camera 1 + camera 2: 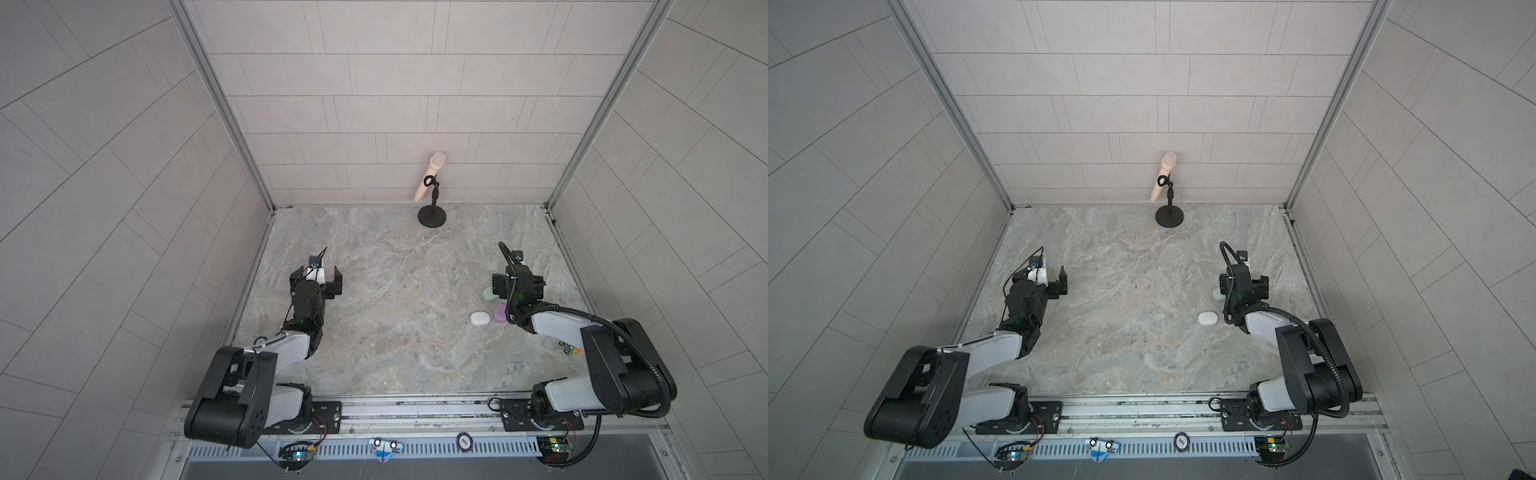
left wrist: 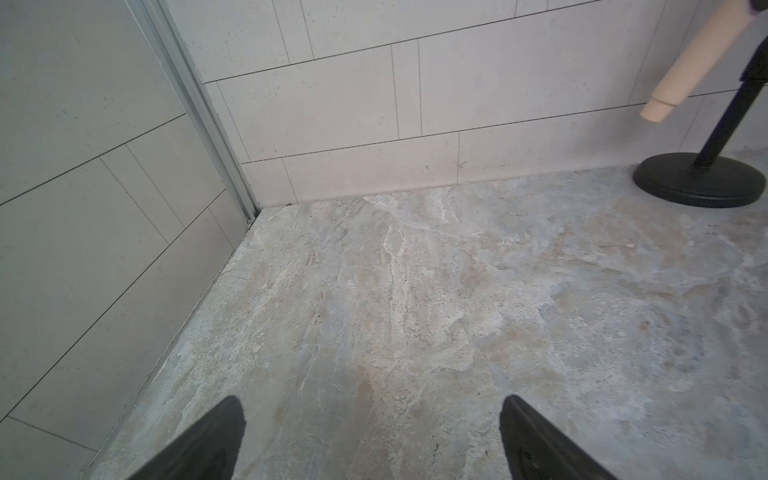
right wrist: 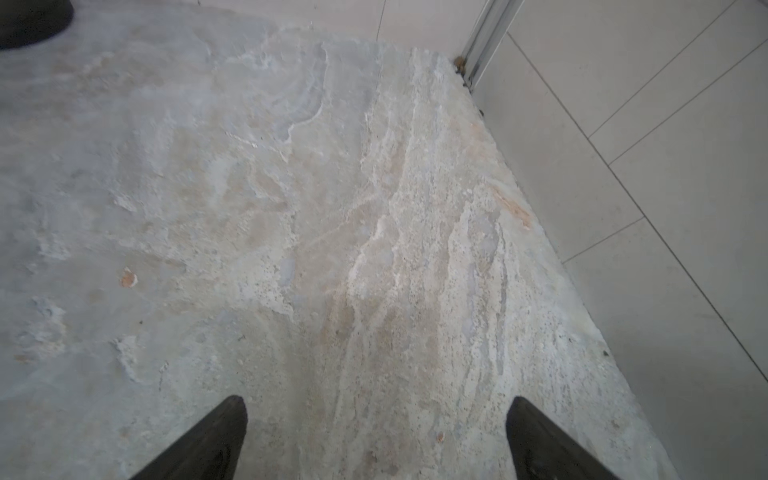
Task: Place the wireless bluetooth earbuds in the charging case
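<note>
Right of centre on the marble-patterned tabletop [image 1: 395, 332], I log three pebble-shaped items in a loose cluster. The white charging case [image 1: 478, 318] lies in plain sight in both top views. The lilac charging case [image 1: 498, 313] sits just beside it on the right, half hidden under the right arm. The mint-green charging case [image 1: 489, 295] is a little higher in the frame, peeking out from beneath the right gripper [image 1: 517, 280]. The white one looks closed; for the other two I cannot tell. The earbuds themselves are too small for me to make out in any view. The right gripper has its jaws spread wide and nothing between them; its wrist view shows only bare table between the two dark fingertips [image 3: 232, 415]. Whether a finger touches the mint-green case I cannot tell. The left gripper [image 1: 317, 276], left of centre and well apart from the cluster, is likewise spread wide and empty over bare surface, facing the back-left corner. At upper centre by the back wall, a beige microphone [image 1: 431, 174] tilts in a clip on a black stand [image 1: 432, 217]. At lower right, next to the right arm's elbow, lies a small green-and-orange toy [image 1: 570, 348].
</note>
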Available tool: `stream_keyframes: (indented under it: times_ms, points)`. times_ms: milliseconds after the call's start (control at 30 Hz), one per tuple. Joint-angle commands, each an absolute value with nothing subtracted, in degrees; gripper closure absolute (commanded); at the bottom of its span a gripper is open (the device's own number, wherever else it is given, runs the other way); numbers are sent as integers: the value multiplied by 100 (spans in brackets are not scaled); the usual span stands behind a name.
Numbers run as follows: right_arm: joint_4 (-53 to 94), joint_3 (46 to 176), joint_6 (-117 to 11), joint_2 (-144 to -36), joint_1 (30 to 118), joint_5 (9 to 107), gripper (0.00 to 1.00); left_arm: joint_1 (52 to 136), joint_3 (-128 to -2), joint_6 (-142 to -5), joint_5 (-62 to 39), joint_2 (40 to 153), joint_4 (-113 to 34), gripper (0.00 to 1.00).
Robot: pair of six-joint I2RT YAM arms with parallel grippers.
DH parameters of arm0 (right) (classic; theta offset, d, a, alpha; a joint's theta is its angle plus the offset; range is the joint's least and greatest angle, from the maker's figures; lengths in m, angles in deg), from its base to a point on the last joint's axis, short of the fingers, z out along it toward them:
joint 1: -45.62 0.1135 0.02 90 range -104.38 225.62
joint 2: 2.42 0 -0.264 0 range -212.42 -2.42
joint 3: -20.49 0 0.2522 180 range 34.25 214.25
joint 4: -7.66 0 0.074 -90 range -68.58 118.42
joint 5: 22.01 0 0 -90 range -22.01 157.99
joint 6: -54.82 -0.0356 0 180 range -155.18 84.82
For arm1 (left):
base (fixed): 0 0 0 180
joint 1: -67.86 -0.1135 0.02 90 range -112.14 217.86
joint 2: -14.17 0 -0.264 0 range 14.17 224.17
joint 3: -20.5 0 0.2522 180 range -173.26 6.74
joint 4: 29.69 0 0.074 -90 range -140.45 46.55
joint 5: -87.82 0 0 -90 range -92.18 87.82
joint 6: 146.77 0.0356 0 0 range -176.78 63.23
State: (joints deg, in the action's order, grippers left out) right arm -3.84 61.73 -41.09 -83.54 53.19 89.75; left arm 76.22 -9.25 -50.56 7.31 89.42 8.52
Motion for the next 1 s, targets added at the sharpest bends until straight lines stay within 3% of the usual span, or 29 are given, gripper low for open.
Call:
stream_keyframes:
  times_ms: [0,200,500,967]
  points:
    - [-1574,6010,-3831,-8545,5267,8850,0,7608,-865,-5097,464,9214,1579,0]
    - [-2371,5735,-3727,-8921,5305,8797,0,7610,-913,-5124,631,9716,1913,0]
    - [-2191,5840,-3817,-8944,5284,8862,0,7620,-1156,-5330,1175,9811,1537,0]
    - [-2171,5852,-3834,-8943,5270,8851,0,7481,-1339,-5456,1012,9837,1219,0]
